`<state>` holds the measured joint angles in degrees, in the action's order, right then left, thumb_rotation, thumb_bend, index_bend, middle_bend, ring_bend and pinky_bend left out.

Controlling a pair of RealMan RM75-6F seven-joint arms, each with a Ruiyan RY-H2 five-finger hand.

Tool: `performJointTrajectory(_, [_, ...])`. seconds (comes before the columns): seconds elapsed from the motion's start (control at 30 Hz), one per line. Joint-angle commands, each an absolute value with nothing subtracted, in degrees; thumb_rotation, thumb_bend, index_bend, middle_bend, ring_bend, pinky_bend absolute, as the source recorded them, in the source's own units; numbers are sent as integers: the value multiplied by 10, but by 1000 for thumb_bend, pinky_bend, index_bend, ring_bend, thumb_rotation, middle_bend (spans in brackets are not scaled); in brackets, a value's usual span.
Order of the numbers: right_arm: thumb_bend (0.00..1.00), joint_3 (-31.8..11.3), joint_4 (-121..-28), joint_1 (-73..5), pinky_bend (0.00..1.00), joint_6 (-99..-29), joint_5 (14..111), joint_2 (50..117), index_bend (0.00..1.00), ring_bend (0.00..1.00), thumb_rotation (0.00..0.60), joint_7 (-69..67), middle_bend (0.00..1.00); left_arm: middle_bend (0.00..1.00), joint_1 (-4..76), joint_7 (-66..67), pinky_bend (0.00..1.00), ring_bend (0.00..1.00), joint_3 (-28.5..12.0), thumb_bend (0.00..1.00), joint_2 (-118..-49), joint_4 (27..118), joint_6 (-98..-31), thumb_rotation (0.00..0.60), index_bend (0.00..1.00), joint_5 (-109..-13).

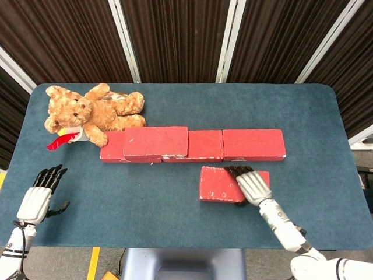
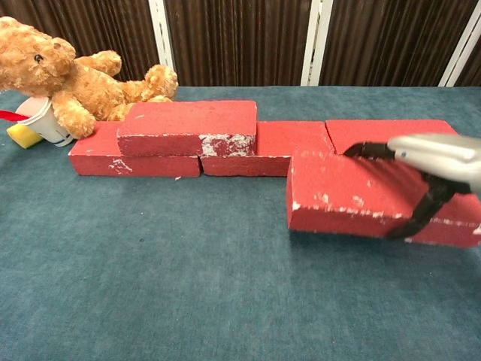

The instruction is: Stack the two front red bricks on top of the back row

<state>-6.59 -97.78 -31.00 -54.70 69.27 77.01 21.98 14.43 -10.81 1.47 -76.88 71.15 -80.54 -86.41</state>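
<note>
My right hand (image 1: 252,184) (image 2: 432,158) grips a red brick (image 1: 218,184) (image 2: 353,195) from its right part, fingers over the top and thumb on the front face. The brick hangs a little above the table, just in front of the back row (image 1: 252,144) (image 2: 285,143). Three bricks lie end to end in that row, and another red brick (image 1: 155,142) (image 2: 188,124) lies stacked on its left part. My left hand (image 1: 38,198) hovers open near the front left table edge, holding nothing.
A brown teddy bear (image 1: 90,114) (image 2: 68,75) lies at the back left, against the row's left end, with a white cup (image 2: 41,120) and a yellow sponge (image 2: 22,135) beside it. The blue table (image 1: 145,198) extends in front.
</note>
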Motion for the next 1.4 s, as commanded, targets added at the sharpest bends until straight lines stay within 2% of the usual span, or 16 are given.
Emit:
performJointTrajectory(0.03, [198,-85,-993,-327,713,-534,713,732,711,507,600,190,549,0,141,-101,0,0,15,265,-768,713,-809,600,0,-867])
performJointTrajectory(0.13, [200,-136,-980,-369,707,-508,729,685,713,507,600,152,549,0,140,-86,0,0,12,265,-770,716,-812,600,0,-870])
performJointTrajectory(0.27, [204,-168,-924,-433,693,-426,756,646,702,507,600,78,549,0,139,-63,0,0,7,265,-778,714,-809,600,0,-866])
performJointTrajectory(0.5, [264,-180,-787,-508,688,-370,766,687,690,506,600,28,549,0,140,-65,0,0,-3,264,-793,695,-795,600,0,-856])
performJointTrajectory(0.73, [265,-159,-688,-534,688,-340,781,747,689,506,600,-69,549,0,143,-58,0,0,-9,262,-804,676,-775,600,0,-842])
performJointTrajectory(1.0, [265,-117,-598,-547,688,-340,827,801,686,506,600,-161,549,0,143,-61,0,0,-14,265,-804,670,-768,600,0,-838])
performJointTrajectory(1.4, [265,-83,-546,-561,657,-343,849,836,638,478,600,-214,548,0,142,-61,0,0,-17,263,-806,667,-764,600,0,-838])
